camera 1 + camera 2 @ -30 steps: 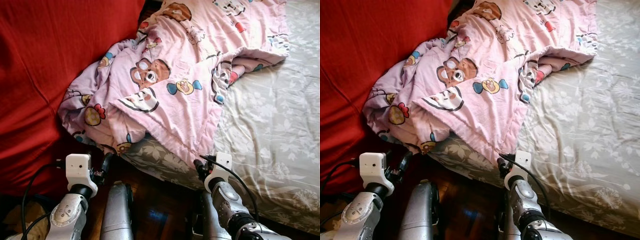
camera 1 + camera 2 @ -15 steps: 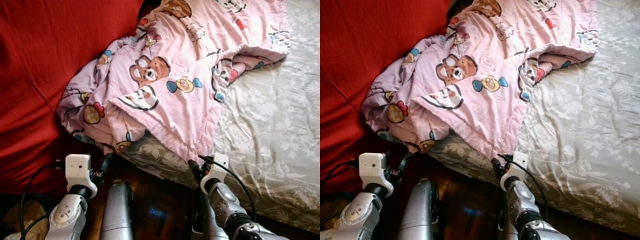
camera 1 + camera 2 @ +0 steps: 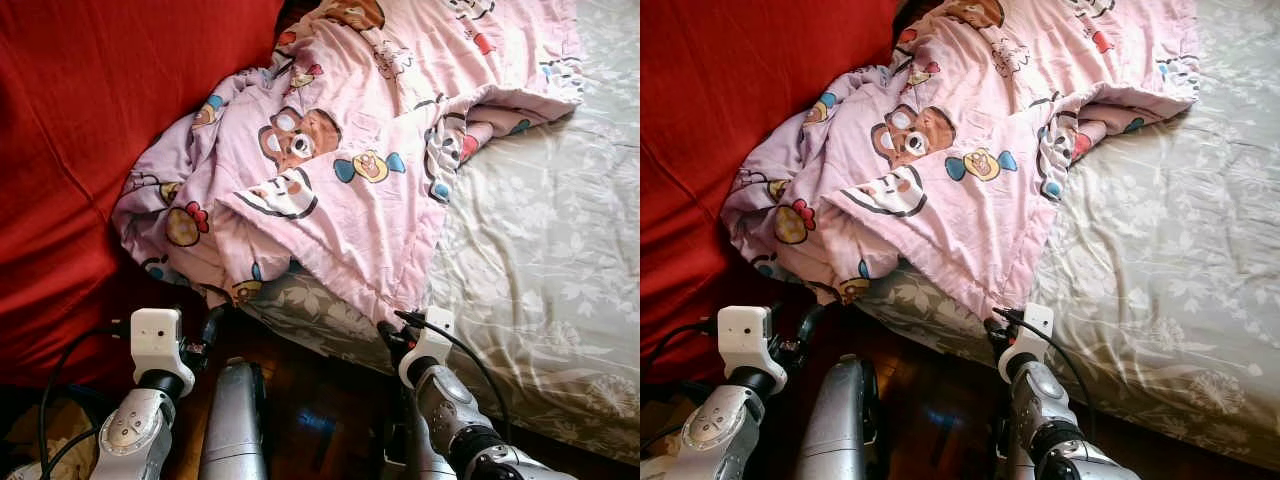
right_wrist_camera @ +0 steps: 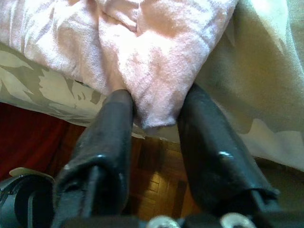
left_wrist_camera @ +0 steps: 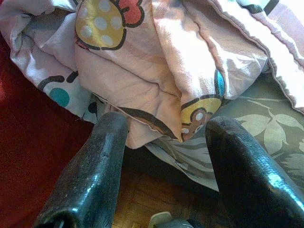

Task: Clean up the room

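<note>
A pink cartoon-print blanket (image 3: 350, 170) lies crumpled across a bed with a grey floral sheet (image 3: 540, 250); one corner of the blanket hangs over the bed's near edge. My right gripper (image 3: 393, 328) is at that corner. In the right wrist view it (image 4: 156, 102) is open, with the pink corner (image 4: 156, 71) between its two fingers. My left gripper (image 3: 212, 325) is low beside the bed, open. The left wrist view has it (image 5: 166, 128) just below the blanket's hanging folds (image 5: 142, 71), touching nothing.
A large red fabric surface (image 3: 100, 130) rises on the left, against the blanket. Dark wooden floor (image 3: 310, 400) lies between me and the bed edge. The bed's right side is bare grey sheet.
My right gripper has edged left, so the blanket's corner now sits between its fingers. The view has shifted slightly. The left gripper has not moved.
</note>
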Robot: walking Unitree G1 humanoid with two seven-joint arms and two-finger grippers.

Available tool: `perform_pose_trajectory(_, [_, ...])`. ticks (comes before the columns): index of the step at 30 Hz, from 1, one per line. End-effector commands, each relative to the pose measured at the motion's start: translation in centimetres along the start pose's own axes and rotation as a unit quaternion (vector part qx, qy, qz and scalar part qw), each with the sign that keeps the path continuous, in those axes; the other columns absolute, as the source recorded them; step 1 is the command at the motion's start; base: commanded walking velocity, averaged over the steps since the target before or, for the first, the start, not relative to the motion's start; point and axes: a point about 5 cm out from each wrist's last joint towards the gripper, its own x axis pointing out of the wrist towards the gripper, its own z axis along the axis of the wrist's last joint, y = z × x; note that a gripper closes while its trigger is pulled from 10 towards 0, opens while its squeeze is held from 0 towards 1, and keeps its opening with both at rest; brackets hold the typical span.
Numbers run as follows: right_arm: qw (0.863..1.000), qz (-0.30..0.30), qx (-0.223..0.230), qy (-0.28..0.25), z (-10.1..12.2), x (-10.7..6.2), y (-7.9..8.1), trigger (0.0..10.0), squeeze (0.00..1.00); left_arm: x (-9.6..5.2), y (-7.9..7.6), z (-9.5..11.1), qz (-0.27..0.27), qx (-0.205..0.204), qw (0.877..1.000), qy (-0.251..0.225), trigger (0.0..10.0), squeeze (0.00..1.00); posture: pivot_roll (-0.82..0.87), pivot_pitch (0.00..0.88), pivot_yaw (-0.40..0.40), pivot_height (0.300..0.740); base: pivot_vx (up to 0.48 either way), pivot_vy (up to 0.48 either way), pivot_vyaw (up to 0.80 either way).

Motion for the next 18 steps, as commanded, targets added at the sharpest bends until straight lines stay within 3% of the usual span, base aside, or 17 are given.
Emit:
perform_pose_trajectory(1, [1.0, -0.006, 0.011, 0.011, -0.8, -0.27, -0.3, 0.0, 0.0, -0.36, 0.05, -0.64, 0.001, 0.008, 1.0, 0.017, 10.0, 0.0, 0.2, 0.343, -0.014, 0.598, 0.0, 0.0, 0.0])
perform_pose_trajectory(18, [1.0, -0.015, 0.003, 0.0, -0.16, -0.26, -0.77, 0.0, 0.0, 0.39, 0.13, -0.86, 0.005, 0.006, 1.0, 0.015, 10.0, 0.0, 0.18, 0.302, -0.021, 0.598, 0.0, 0.0, 0.0])
